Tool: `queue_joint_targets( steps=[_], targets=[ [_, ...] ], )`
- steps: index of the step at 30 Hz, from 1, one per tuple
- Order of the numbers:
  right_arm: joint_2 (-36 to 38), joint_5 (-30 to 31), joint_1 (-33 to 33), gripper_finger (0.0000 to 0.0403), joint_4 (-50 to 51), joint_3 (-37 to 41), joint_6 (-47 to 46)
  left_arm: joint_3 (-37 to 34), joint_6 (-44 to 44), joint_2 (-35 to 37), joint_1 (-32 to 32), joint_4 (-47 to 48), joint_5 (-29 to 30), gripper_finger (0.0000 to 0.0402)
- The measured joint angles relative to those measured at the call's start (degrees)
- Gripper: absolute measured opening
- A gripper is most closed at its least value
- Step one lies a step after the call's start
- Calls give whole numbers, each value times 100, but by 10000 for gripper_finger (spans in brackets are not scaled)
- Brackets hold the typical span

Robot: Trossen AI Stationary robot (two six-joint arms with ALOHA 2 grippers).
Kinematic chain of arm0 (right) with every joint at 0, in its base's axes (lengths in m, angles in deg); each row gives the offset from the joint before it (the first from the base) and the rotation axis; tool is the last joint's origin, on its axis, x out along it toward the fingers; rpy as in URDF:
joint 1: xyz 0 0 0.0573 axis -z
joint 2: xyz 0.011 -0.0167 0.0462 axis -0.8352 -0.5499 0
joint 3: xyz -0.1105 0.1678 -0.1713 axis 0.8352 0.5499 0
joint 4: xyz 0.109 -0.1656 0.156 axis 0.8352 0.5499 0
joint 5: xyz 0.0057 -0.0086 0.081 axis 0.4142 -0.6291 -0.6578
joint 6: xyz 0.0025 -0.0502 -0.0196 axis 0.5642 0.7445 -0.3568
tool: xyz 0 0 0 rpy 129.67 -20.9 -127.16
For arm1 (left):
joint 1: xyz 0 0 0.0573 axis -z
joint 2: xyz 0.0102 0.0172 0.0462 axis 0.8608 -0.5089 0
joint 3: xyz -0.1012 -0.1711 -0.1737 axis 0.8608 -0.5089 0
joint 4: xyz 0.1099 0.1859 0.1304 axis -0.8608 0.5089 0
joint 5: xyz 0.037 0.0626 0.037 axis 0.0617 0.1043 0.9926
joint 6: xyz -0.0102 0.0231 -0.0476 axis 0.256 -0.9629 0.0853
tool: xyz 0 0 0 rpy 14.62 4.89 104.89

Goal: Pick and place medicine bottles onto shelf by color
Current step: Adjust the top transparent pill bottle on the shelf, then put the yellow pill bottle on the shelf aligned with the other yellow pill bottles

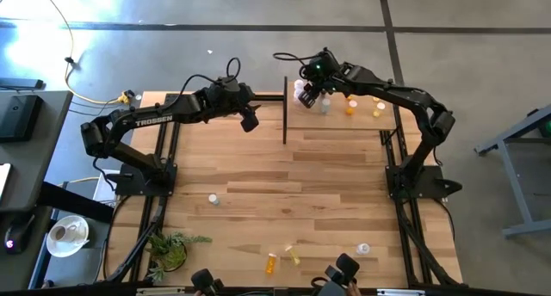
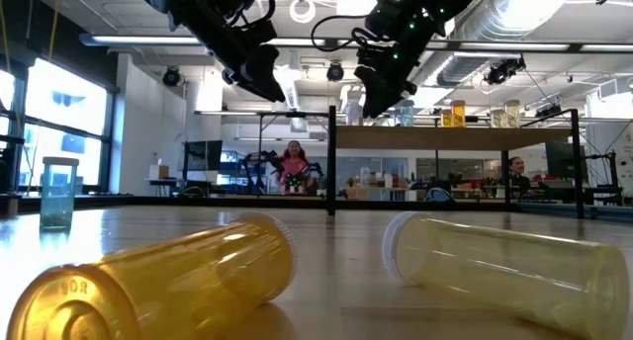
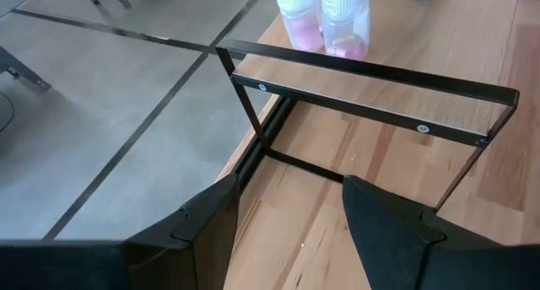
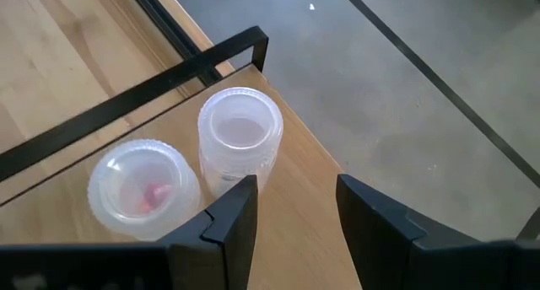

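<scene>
The light-wood shelf (image 1: 344,128) with black posts stands at the table's far edge. On its left end stand two pale pink bottles (image 4: 240,138) (image 4: 143,185) with white caps. A grey-teal bottle (image 1: 325,107), two orange ones (image 1: 350,107) and two yellow ones (image 1: 379,109) stand further right. My right gripper (image 4: 291,210) is open and empty, just above and beside the pink bottles (image 1: 301,94). My left gripper (image 3: 291,210) is open and empty, in the air off the shelf's left end (image 1: 250,120). On the table lie an orange bottle (image 2: 168,276) and a yellow bottle (image 2: 504,266).
A small bottle (image 1: 213,199) stands mid-table on the left, and a clear one (image 1: 363,248) stands near the front right. A green plant (image 1: 168,249) sits at the front left corner. The shelf's black frame (image 3: 371,79) stands in front of my left gripper. People show in the room beyond the table.
</scene>
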Motion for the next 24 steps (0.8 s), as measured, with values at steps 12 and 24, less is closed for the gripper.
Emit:
queue_joint_targets(
  steps=[12, 24],
  targets=[
    [87, 15, -8, 154, 118, 0, 48, 0, 94, 0, 38, 546, -7, 202],
    [757, 46, -412, 154, 722, -4, 46, 0, -54, 8, 346, 930, 11, 202]
  ],
)
